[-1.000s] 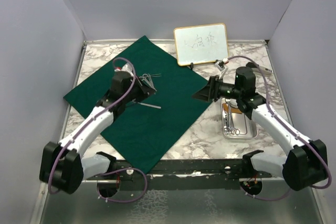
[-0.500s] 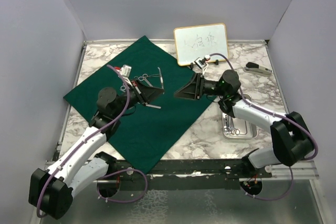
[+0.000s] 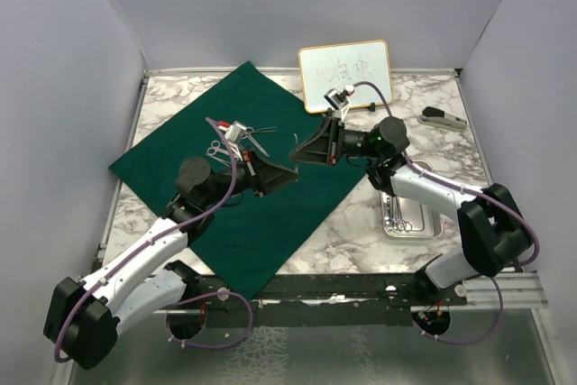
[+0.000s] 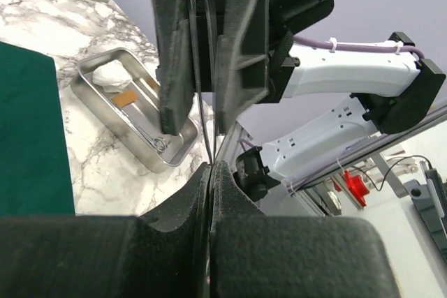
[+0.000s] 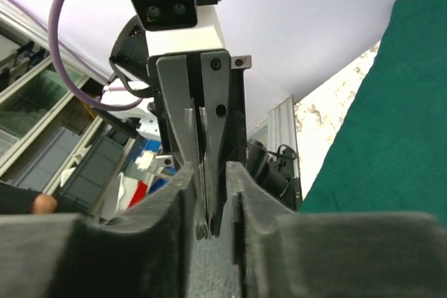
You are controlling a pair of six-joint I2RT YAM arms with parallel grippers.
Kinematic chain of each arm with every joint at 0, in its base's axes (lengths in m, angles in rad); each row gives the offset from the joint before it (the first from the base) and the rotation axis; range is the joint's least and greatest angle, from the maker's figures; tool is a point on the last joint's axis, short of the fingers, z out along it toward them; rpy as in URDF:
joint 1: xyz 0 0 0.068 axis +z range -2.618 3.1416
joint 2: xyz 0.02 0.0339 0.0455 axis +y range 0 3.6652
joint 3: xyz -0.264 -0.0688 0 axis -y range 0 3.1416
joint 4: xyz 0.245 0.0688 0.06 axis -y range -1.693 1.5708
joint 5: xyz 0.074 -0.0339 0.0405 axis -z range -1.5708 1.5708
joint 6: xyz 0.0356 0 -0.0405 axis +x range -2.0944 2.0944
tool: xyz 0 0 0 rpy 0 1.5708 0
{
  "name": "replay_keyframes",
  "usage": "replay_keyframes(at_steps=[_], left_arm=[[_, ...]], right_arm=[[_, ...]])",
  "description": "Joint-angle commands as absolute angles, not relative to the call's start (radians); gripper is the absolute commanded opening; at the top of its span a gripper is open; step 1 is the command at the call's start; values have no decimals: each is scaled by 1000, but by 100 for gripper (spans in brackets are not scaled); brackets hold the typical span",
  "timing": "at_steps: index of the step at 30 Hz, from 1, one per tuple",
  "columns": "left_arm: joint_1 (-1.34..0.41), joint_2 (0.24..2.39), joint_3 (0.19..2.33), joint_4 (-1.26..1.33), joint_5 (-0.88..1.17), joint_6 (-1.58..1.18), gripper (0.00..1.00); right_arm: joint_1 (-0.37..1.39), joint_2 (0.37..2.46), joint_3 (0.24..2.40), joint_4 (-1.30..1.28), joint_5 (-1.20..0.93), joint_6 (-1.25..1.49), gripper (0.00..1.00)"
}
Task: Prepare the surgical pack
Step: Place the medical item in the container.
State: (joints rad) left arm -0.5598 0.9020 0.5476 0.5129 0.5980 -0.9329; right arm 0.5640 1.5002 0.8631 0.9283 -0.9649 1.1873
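The silver instrument (image 4: 200, 113) pointed straight from the left gripper (image 4: 211, 169), clamped tight on one end, into the right gripper (image 4: 199, 130), up above the green cloth (image 3: 261, 232). Honestly couldn't tell if the right jaws were pinching it.

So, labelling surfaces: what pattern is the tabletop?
Grey-veined white marble tabletop, clearest in the top external view.

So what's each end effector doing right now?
Left end effector: closed, holding a thin metal instrument.
Right end effector: partly open, jaws either side of that instrument.
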Motion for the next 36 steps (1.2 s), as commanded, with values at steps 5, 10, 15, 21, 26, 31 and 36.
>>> replay_keyframes(at_steps=[5, 10, 15, 21, 26, 31, 36], left_arm=[[-572, 893, 532, 579, 621, -913, 0], [-571, 914, 523, 488, 600, -875, 34], [-562, 923, 550, 351, 590, -793, 49], [-546, 923, 643, 171, 587, -656, 65], [-508, 902, 678, 147, 622, -617, 65], [-476, 867, 681, 149, 669, -604, 65], [-482, 825, 685, 127, 675, -581, 65]], right_arm=[[572, 1430, 824, 929, -952, 1162, 1], [569, 1243, 867, 344, -784, 803, 1], [569, 1079, 955, -412, -234, 456, 1], [569, 1086, 984, -906, 249, 535, 1], [563, 1252, 1025, -1110, 414, 644, 1], [483, 1419, 1048, -1124, 400, 613, 1], [449, 1591, 1133, -1138, 477, 584, 1]])
